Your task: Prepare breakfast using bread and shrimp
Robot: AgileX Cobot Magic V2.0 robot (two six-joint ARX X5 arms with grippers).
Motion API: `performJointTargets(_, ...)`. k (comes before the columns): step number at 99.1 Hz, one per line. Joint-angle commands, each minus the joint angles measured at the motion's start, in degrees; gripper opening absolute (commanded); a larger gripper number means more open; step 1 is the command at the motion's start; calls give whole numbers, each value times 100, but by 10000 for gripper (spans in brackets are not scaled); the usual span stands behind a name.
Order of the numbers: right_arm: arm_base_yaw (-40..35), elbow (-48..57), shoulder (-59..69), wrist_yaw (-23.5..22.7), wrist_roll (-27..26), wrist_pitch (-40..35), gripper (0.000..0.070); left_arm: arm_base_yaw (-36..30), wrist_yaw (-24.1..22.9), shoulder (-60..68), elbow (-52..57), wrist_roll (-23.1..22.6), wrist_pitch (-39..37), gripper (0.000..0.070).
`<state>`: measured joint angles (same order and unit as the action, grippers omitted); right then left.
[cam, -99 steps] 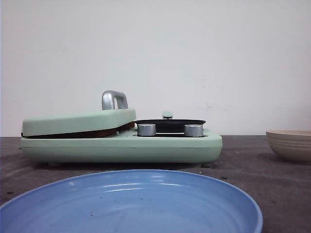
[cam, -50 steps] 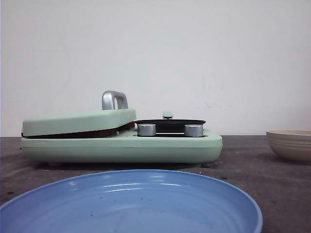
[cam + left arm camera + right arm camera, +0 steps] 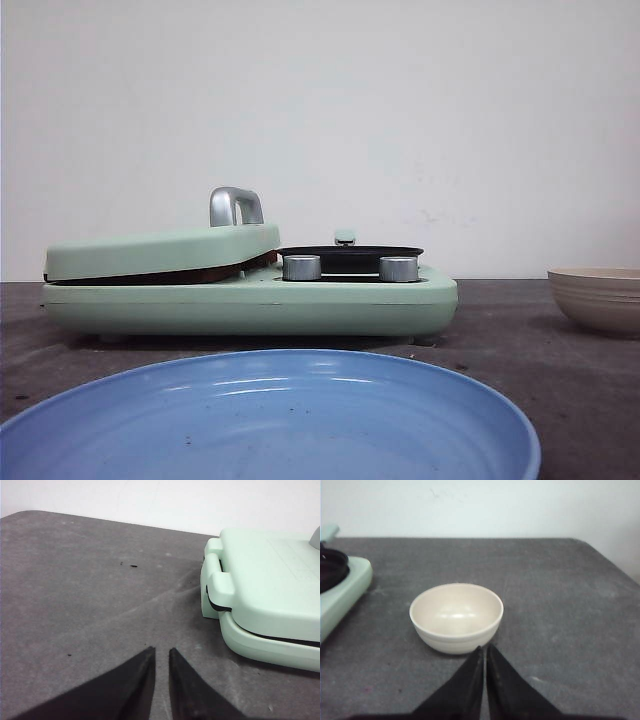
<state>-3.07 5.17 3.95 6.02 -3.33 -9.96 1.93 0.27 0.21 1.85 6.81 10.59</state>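
Note:
No bread slice and no shrimp show plainly. The mint-green press (image 3: pixel 250 300) has its lid (image 3: pixel 160 252) down; a thin brown strip (image 3: pixel 215 271) shows in the gap under it, and I cannot tell what it is. The beige ribbed bowl (image 3: pixel 456 612) looks empty; it also stands at the right in the front view (image 3: pixel 600 295). My right gripper (image 3: pixel 485 647) is shut and empty, just in front of the bowl. My left gripper (image 3: pixel 161 650) is shut but for a narrow gap and empty, over bare table beside the press's lid end (image 3: pixel 270 580).
A blue plate (image 3: pixel 270 420), empty, lies nearest the camera. A black pan (image 3: pixel 350 255) sits on the press's right half behind two silver knobs (image 3: pixel 301 267); its inside is hidden. A silver handle (image 3: pixel 235 206) stands on the lid. The grey table's right edge (image 3: pixel 620 565) lies beyond the bowl.

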Motion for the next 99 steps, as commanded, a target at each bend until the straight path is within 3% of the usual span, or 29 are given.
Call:
performJointTargets(1, 22, -46, -72, 0, -13, 87, 0, 9, 17, -2, -105, 15, 13, 0)
performJointTargets(99, 24, -444, -374, -7, 114, 96, 0, 9, 17, -2, -105, 15, 13, 0)
